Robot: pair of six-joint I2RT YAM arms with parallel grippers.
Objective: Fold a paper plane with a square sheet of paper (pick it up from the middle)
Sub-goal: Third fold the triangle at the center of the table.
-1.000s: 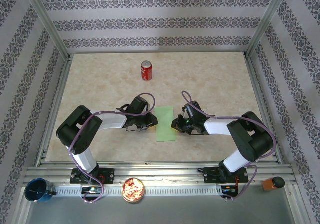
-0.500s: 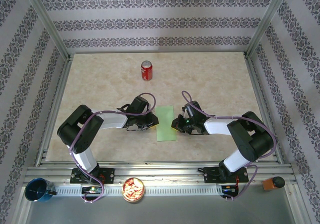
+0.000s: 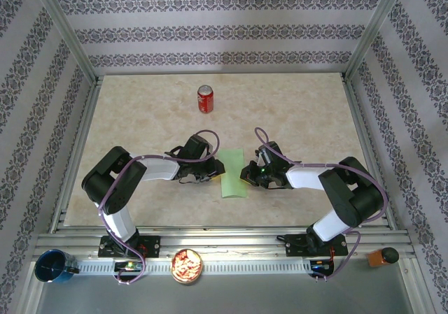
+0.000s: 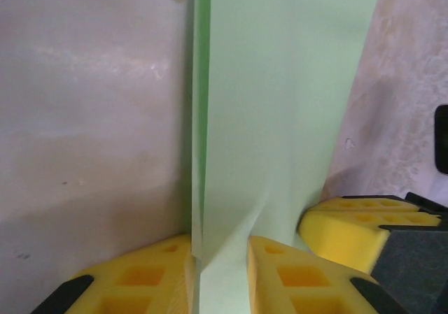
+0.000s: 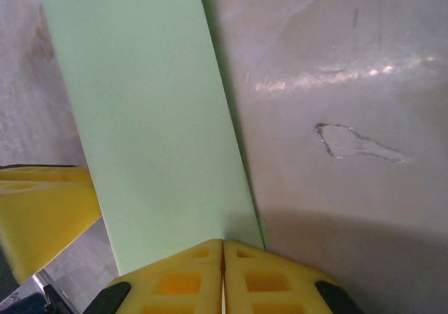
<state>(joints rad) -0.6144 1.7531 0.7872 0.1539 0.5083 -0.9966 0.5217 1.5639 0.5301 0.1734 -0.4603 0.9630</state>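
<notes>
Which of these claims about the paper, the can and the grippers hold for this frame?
1. The green paper lies between the left gripper and the right gripper. True.
2. The red soda can stands on the paper. False: it stands apart from it, farther back on the table.
3. The right gripper's jaws gape wide. False: they are shut on the paper's edge.
4. The paper is folded into a strip longer than it is wide. True.

Beige marbled tabletop (image 3: 140, 111), damask-striped wallpaper walls (image 3: 224, 34), aluminium posts (image 3: 70, 38).
</notes>
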